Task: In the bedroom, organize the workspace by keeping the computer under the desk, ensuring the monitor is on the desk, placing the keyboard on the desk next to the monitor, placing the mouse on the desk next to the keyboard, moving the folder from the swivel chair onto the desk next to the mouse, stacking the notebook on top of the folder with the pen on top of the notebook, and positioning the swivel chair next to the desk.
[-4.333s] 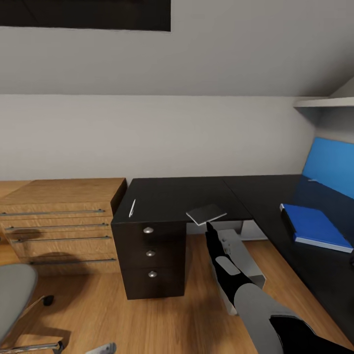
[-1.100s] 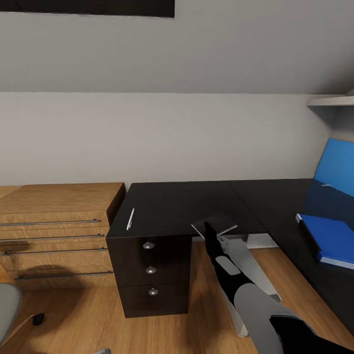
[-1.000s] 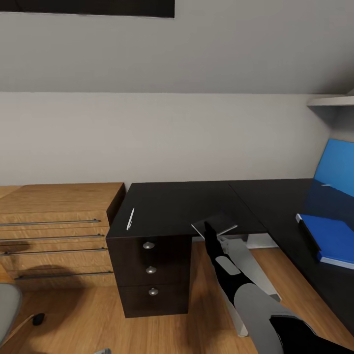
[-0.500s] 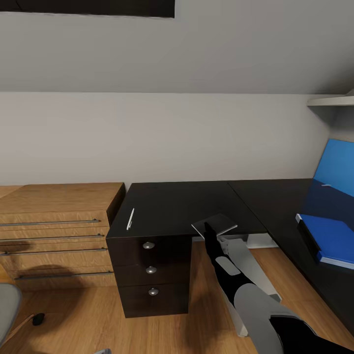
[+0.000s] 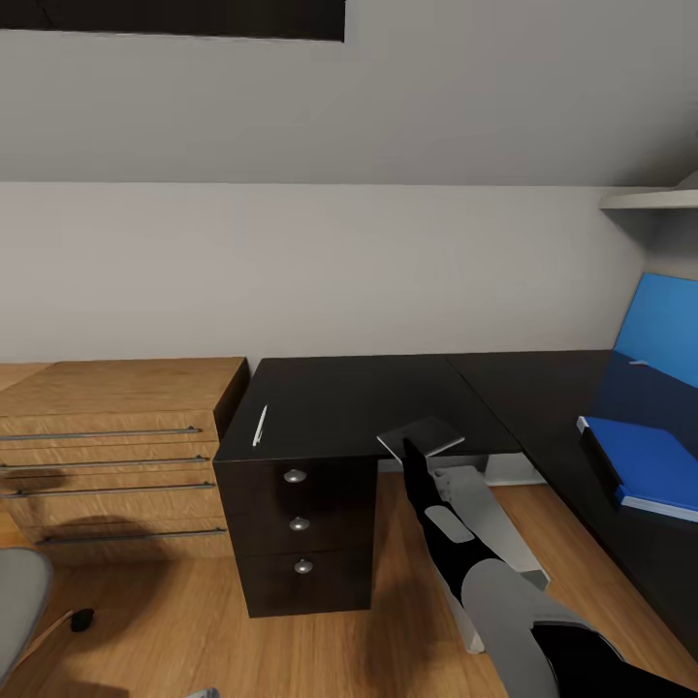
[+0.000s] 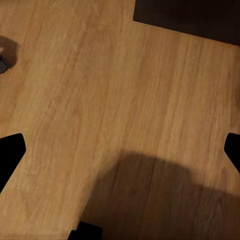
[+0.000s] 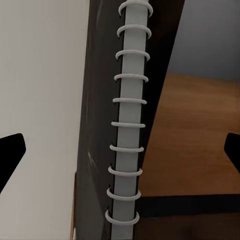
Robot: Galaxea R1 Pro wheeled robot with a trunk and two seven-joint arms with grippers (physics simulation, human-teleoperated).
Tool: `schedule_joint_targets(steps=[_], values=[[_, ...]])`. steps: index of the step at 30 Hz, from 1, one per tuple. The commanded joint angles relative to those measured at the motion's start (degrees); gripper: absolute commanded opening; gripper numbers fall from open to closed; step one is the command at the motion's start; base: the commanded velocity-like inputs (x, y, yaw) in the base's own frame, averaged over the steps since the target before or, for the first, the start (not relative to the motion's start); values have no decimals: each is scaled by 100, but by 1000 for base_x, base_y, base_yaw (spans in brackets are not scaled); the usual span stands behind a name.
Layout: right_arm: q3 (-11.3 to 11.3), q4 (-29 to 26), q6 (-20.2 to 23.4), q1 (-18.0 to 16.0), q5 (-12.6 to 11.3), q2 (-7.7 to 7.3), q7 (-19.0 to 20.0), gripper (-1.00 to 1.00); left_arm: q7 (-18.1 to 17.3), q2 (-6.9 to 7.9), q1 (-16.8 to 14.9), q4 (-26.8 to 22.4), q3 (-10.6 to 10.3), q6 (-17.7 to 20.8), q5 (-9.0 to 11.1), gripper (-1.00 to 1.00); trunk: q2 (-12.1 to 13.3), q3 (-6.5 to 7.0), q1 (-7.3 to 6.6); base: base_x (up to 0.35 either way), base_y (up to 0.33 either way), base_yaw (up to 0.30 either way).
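Note:
The thin grey notebook (image 5: 420, 436) lies at the front edge of the black desk (image 5: 339, 397), one corner overhanging. My right gripper (image 5: 412, 456) reaches up to it from below. In the right wrist view the notebook's spiral binding (image 7: 126, 120) runs edge-on between the wide-apart fingers of the open right gripper (image 7: 120, 150). A white pen (image 5: 259, 425) lies on the desk above the drawers. The blue folder (image 5: 645, 463) rests on the desk's right wing. A light-grey computer (image 5: 490, 519) lies under the desk. The swivel chair (image 5: 17, 601) shows its seat low at the left. My left gripper (image 6: 120, 150) hangs open over the floor.
A light wooden cabinet (image 5: 116, 427) with long handles stands left of the desk's black drawers (image 5: 299, 523). The blue back panel (image 5: 664, 330) rises at the far right under a white shelf (image 5: 650, 199). A chair castor (image 5: 81, 617) rests on the plank floor.
The view has shifted a little to the left and forward. The notebook's top face has kept its colour, tipping slightly at the desk edge. My right arm has stayed at it.

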Motion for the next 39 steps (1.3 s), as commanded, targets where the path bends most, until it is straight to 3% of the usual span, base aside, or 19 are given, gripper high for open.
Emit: schedule_joint_targets(steps=[1,11,12,29,39], values=[[-36,10,4,-5,-27,5,40,100,37,-1,0,-12,-2,21,60,100,-3,-5,0,-3,0,0],[-36,14,4,-5,-24,5,39,100,38,-1,1,-11,-2,21,60,100,-3,-5,0,0,0,0],[-30,11,7,-5,-21,5,39,-100,38,-1,1,-10,-2,21,60,100,-3,-5,0,0,0,0],[-36,1,4,-5,-20,5,49,-100,30,-1,3,-15,-2,21,52,100,-3,-5,0,0,0,0],[-44,-28,-9,-5,-4,5,70,-100,52,-2,3,-13,-2,21,51,100,399,175,-220,0,0,0]])
